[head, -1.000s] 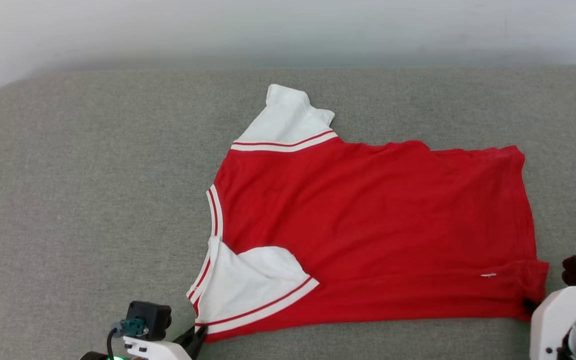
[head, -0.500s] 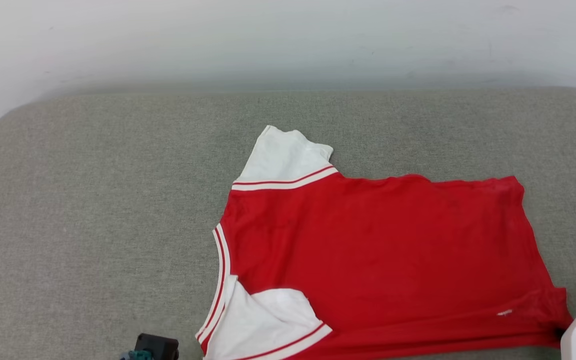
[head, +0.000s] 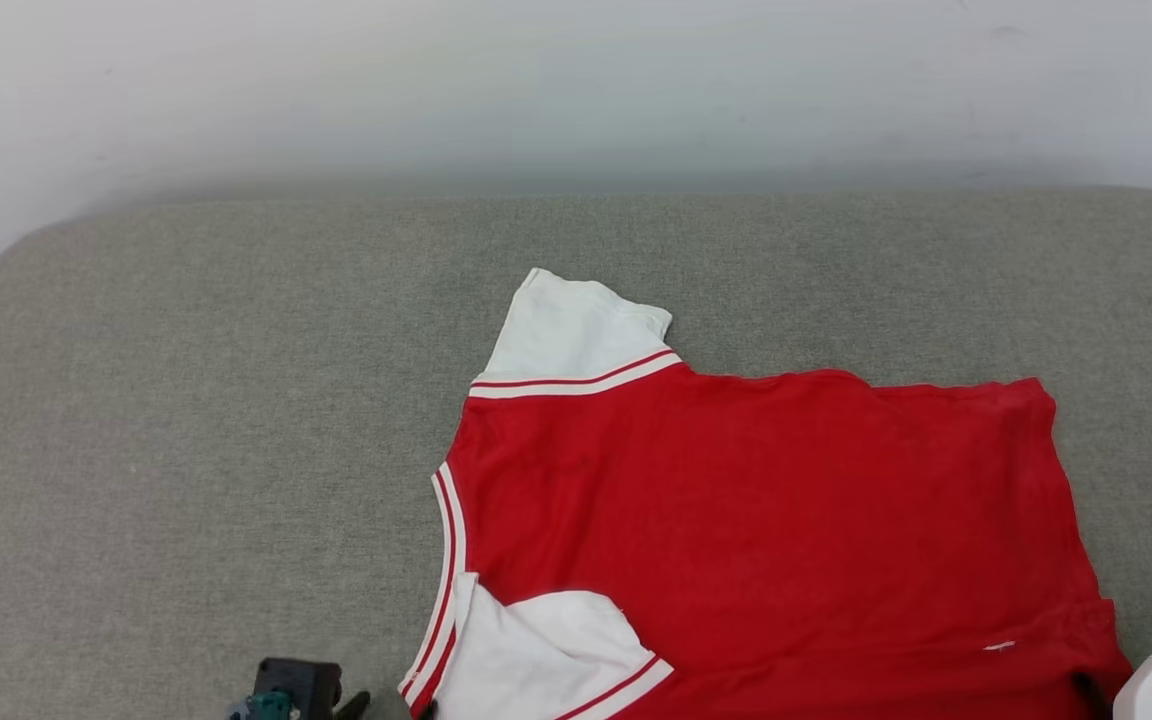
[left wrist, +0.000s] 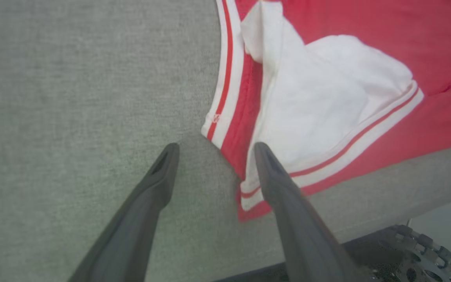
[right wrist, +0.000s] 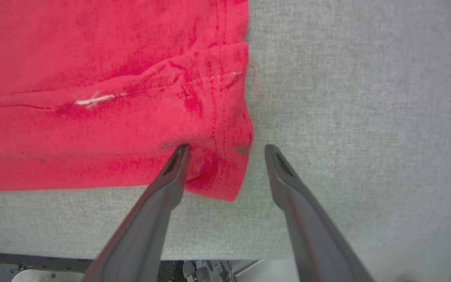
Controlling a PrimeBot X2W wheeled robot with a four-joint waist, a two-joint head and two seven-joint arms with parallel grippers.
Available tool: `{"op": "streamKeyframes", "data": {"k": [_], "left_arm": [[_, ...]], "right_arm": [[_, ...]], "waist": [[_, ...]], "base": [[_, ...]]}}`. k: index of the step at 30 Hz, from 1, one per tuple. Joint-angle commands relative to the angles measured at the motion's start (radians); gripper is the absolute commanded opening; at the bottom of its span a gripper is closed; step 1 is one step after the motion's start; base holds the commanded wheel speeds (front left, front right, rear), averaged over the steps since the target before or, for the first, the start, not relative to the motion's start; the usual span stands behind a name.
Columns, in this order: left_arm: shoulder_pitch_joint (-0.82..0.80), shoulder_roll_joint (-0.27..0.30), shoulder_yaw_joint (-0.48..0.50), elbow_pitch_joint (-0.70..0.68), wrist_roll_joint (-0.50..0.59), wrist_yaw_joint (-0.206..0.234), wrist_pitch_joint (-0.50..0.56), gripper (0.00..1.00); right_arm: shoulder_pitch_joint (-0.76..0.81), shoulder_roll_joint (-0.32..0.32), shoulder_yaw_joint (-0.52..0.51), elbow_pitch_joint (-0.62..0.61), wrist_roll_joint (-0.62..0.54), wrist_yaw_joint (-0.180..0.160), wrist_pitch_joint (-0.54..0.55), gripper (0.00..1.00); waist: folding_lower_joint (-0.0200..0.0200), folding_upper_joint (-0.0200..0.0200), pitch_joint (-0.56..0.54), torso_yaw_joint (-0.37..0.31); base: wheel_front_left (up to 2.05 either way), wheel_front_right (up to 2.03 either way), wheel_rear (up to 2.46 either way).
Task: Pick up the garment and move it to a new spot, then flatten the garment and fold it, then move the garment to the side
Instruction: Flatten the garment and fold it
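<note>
The left gripper (left wrist: 215, 145) is seen released, jaws parted at the seven o'clock corner of the red T-shirt (head: 766, 520), which is spread flat on the grey cushion (head: 186, 400). The right gripper (right wrist: 226, 146) is likewise released, parted at the five o'clock hem corner.

We see the garment (head: 766, 520), a red T-shirt with white sleeves and striped trim, spread flat on the grey cushion (head: 186, 450), its near sleeve folded inward.

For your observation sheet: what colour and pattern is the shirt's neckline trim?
White with a red stripe; the neckline trim shows best in the left wrist view.
</note>
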Motion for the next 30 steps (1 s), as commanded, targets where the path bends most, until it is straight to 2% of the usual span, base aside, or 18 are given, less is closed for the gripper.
{"op": "streamKeyframes", "data": {"k": [1,3,6,8,16,22,30], "left_arm": [[-0.020,-0.007,0.012,0.003,0.013,-0.001,-0.033,1.00],[-0.027,-0.012,0.020,0.003,0.018,-0.001,-0.057,1.00],[-0.054,-0.029,0.059,0.005,0.045,0.006,-0.177,1.00],[-0.061,-0.035,0.068,0.005,0.052,0.003,-0.210,1.00],[-0.088,-0.070,0.106,-0.002,0.089,-0.043,-0.415,1.00],[-0.078,-0.112,0.150,-0.017,0.149,-0.085,-0.451,1.00],[-0.025,-0.217,0.271,-0.028,0.260,-0.161,-0.453,1.00]], "right_arm": [[-0.015,-0.001,0.000,-0.010,-0.008,-0.001,-0.024,1.00],[-0.023,0.000,0.000,-0.018,-0.011,-0.001,-0.043,1.00],[-0.054,0.018,-0.007,-0.061,-0.021,-0.001,-0.142,1.00],[-0.065,0.022,-0.006,-0.076,-0.021,-0.001,-0.172,1.00],[-0.101,0.073,0.022,-0.188,-0.030,-0.001,-0.405,1.00],[-0.080,0.119,0.049,-0.231,-0.050,-0.001,-0.518,1.00],[-0.045,0.155,0.094,-0.203,-0.066,-0.001,-0.591,1.00]], "waist": [[0.0000,-0.0001,-0.009,-0.004],[0.0000,-0.0001,-0.013,-0.006],[0.0000,-0.0001,-0.030,-0.015],[0.0000,-0.0001,-0.033,-0.017],[0.0000,-0.0001,-0.042,-0.024],[0.0000,-0.0001,-0.041,-0.022],[0.0000,-0.0001,-0.038,-0.021]], "base": [[0.00,0.00,0.00],[0.00,0.00,0.00],[0.00,0.00,0.00],[0.00,0.00,0.00],[0.00,0.00,0.00],[0.00,0.00,0.00],[0.00,0.00,0.00]]}}
